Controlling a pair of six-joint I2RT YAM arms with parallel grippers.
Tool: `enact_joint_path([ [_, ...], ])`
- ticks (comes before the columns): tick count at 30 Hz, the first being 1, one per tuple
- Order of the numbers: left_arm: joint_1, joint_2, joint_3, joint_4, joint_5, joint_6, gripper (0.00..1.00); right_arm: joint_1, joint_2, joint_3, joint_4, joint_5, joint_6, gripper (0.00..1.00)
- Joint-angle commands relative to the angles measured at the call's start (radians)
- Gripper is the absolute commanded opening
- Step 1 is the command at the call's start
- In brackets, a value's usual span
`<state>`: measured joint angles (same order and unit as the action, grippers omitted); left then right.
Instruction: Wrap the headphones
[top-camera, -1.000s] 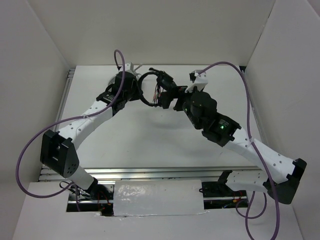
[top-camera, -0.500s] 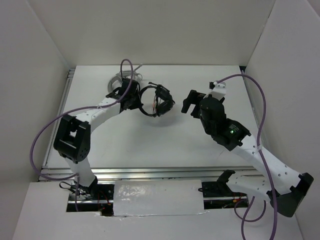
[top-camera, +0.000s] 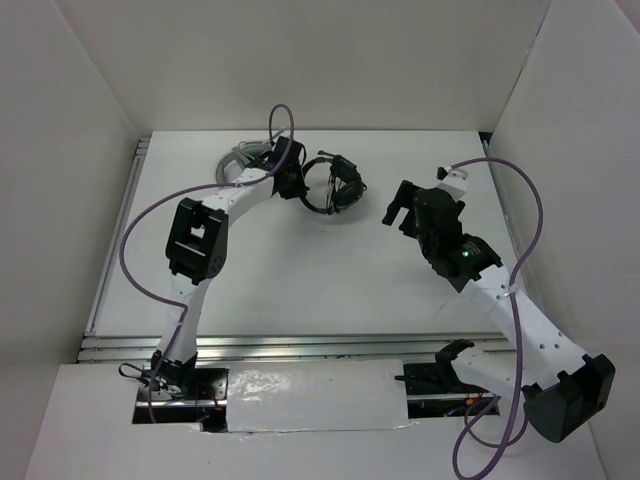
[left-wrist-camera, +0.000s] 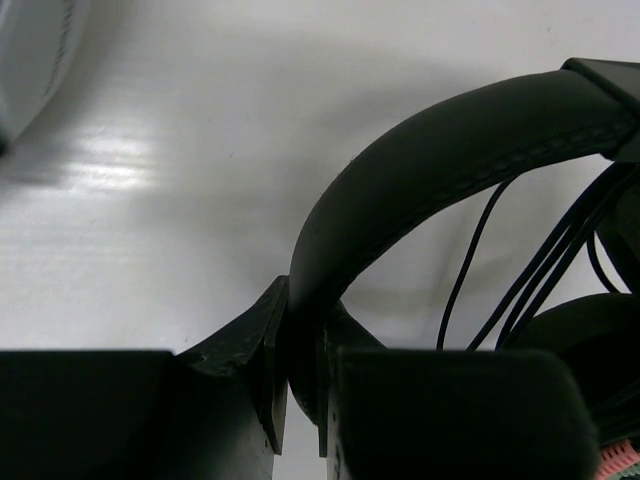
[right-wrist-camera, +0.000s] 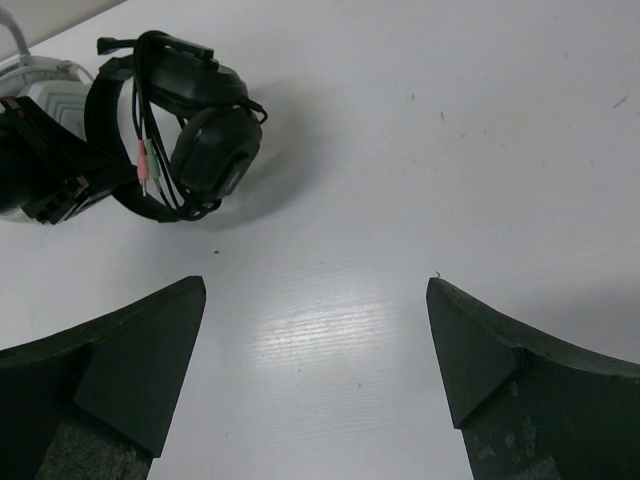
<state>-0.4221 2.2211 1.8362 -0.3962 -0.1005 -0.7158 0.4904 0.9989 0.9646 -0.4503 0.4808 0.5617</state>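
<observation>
Top external view first: the headphones (top-camera: 338, 186) are toward the far middle of the table (top-camera: 300, 290). The headband (top-camera: 314, 188) loop is on the left and the earcups (top-camera: 347, 187) are bunched together on the right. The left gripper (top-camera: 293, 181) is reaching in from the left and is clamped right down on the headband. Just beyond it on the left there's a grey-white ring stand (top-camera: 238, 160), close to the headphones, but I can't tell if they touch.

The left wrist cam backs that up. The two black fingers (left-wrist-camera: 262, 350) are pinched tight on the padded band, which arcs up and off to the right. A few strands of the thin black cable (left-wrist-camera: 560, 255) run under the arc toward an earcup in the lower right corner.

The right gripper (top-camera: 397, 207) is off to the right of the headphones, well apart from them. Its jaws are spread as wide as they go and it's got nothing in them. On its wrist cam you just see bare white table between the two fingertips. The headphones are up in the top left of that shot, with the cable looped around the cups and the pink and green plugs (right-wrist-camera: 145, 165) hanging by the band.

I honestly can't tell whether the headphones are resting on the table or lifted a touch.
</observation>
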Motion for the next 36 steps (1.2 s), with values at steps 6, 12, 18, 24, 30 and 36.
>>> enact_joint_path([
  [6,0.002,0.199,0.302,-0.068,0.076,-0.073,0.00,-0.070,0.014,-0.007,0.001,-0.030,0.003,1.00],
  [12,0.000,0.229,0.301,-0.044,0.093,-0.089,0.00,-0.118,0.049,0.006,-0.028,-0.064,-0.009,1.00],
  [18,0.000,0.203,0.281,-0.046,0.068,-0.091,0.10,-0.130,0.049,-0.009,-0.022,-0.082,-0.011,1.00],
  [24,0.000,0.177,0.276,-0.062,0.048,-0.073,0.34,-0.135,0.032,-0.020,0.008,-0.123,-0.014,1.00],
  [30,-0.003,0.144,0.259,-0.075,0.031,-0.051,0.50,-0.133,0.038,-0.009,-0.002,-0.131,-0.011,1.00],
  [36,-0.006,0.106,0.255,-0.072,0.028,-0.042,0.53,-0.124,0.030,-0.007,0.002,-0.137,-0.011,1.00],
])
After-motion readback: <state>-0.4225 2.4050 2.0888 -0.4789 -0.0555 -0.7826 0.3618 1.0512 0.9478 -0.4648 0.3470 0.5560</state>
